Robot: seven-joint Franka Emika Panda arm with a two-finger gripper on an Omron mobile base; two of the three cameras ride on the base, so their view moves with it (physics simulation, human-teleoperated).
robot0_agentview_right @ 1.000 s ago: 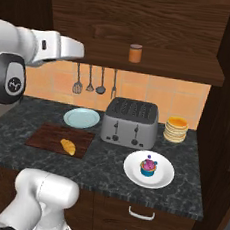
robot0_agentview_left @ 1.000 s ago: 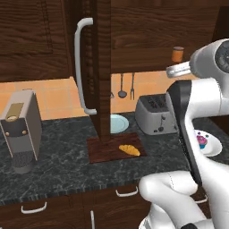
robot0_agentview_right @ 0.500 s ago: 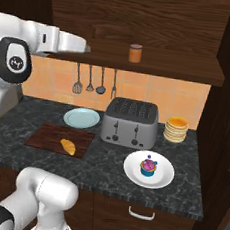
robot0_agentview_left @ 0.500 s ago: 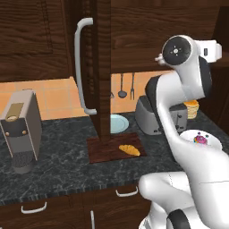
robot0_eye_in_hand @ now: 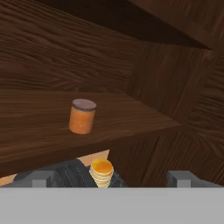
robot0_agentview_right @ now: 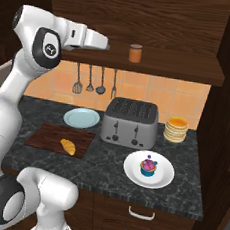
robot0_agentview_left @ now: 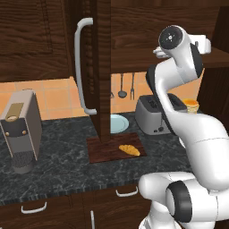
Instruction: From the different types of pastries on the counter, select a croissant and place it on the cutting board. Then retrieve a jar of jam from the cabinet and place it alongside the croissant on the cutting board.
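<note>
One croissant (robot0_agentview_left: 129, 150) on cutting board (robot0_agentview_left: 100, 149) | jam jar (robot0_eye_in_hand: 82, 116) on shelf (robot0_agentview_right: 192, 70) | tool (robot0_agentview_right: 106, 44) apart

A dark speckled stone counter (robot0_agentview_right: 96, 168) runs beneath dark wood cabinets (robot0_agentview_left: 36, 40), with an orange tiled backsplash (robot0_agentview_right: 154, 91) between them. An open cabinet door (robot0_agentview_left: 100, 67) carries a long grey handle (robot0_agentview_left: 80, 67). A wooden shelf (robot0_agentview_right: 168, 62) spans the wall; drawers (robot0_agentview_right: 141, 223) sit below.

We saw an orange jam jar (robot0_eye_in_hand: 82, 116) upright on the dark wooden cabinet shelf (robot0_eye_in_hand: 39, 131), a pancake stack (robot0_eye_in_hand: 101, 172) below the shelf edge, jaws spread wide.
</note>
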